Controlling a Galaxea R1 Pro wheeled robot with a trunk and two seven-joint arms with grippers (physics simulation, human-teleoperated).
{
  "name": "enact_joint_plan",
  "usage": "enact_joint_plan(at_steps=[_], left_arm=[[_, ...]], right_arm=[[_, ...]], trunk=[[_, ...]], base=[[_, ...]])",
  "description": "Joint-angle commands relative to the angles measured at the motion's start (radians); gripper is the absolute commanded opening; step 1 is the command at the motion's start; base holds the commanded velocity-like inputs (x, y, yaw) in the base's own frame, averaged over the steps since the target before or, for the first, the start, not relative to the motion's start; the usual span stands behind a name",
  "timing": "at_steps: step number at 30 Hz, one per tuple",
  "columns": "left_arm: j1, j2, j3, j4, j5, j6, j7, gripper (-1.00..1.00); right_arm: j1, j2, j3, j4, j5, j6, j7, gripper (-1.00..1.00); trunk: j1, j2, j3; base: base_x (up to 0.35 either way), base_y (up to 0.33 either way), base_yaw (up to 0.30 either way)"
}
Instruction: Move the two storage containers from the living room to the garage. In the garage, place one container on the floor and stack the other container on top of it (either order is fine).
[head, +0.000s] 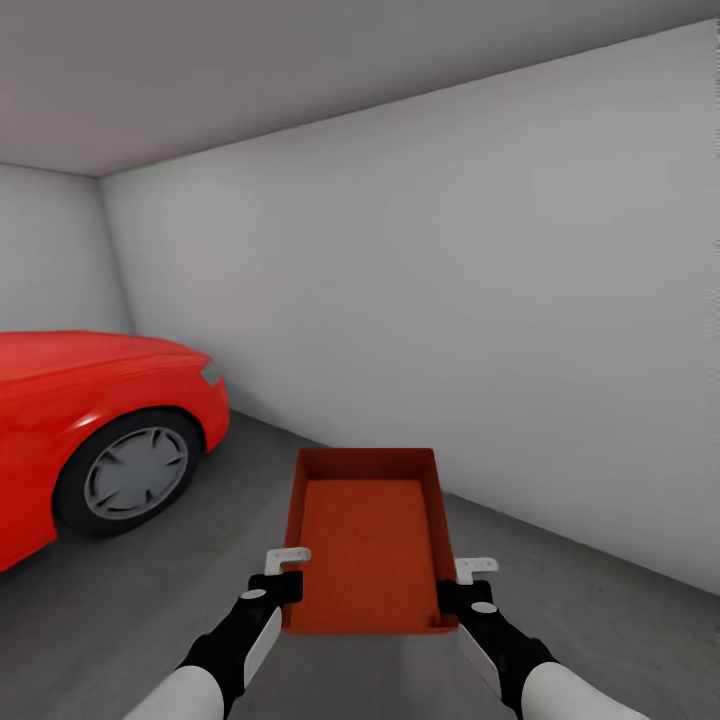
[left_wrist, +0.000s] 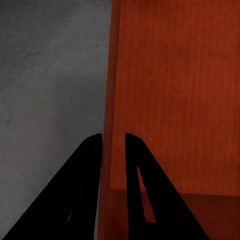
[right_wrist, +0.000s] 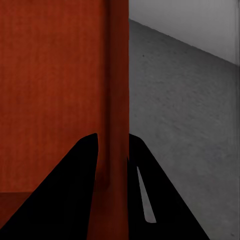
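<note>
Carrying one storage container (head: 368, 540) above the garage floor (head: 150, 600) beside the red car (head: 90, 420), left pincer (head: 283, 585) and right pincer (head: 452, 593) each clamped on a side wall, we next lower it flat

The car (head: 90, 440) is cut off by the head view's left edge. In both wrist views the bin (left_wrist: 175, 100) is cropped.

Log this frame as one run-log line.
place: garage | held: storage container, empty | left gripper: shut on left wall | right gripper: shut on right wall | nearby: red car
</note>
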Motion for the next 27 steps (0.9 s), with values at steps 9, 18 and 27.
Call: enact_joint_plan(at_steps=[9,18,27], left_arm=[[0.001,0.006,0.026,-0.003,-0.010,0.008,0.072,-1.00],[0.001,0.006,0.026,-0.003,-0.010,0.008,0.072,-1.00],[0.001,0.006,0.026,-0.003,-0.010,0.007,0.072,-1.00]], right_arm=[[-0.001,0.000,-0.012,-0.004,-0.014,0.001,0.001,-1.00],[-0.001,0.000,-0.012,-0.004,-0.014,0.001,0.001,-1.00],[-0.001,0.000,-0.012,-0.004,-0.014,0.001,0.001,-1.00]], trunk=[[0.001,-0.001,0.000],[0.001,-0.001,0.000],[0.001,-0.001,0.000]], base=[[0.323,0.151,-0.245],[0.323,0.151,-0.246],[0.323,0.151,-0.246]])
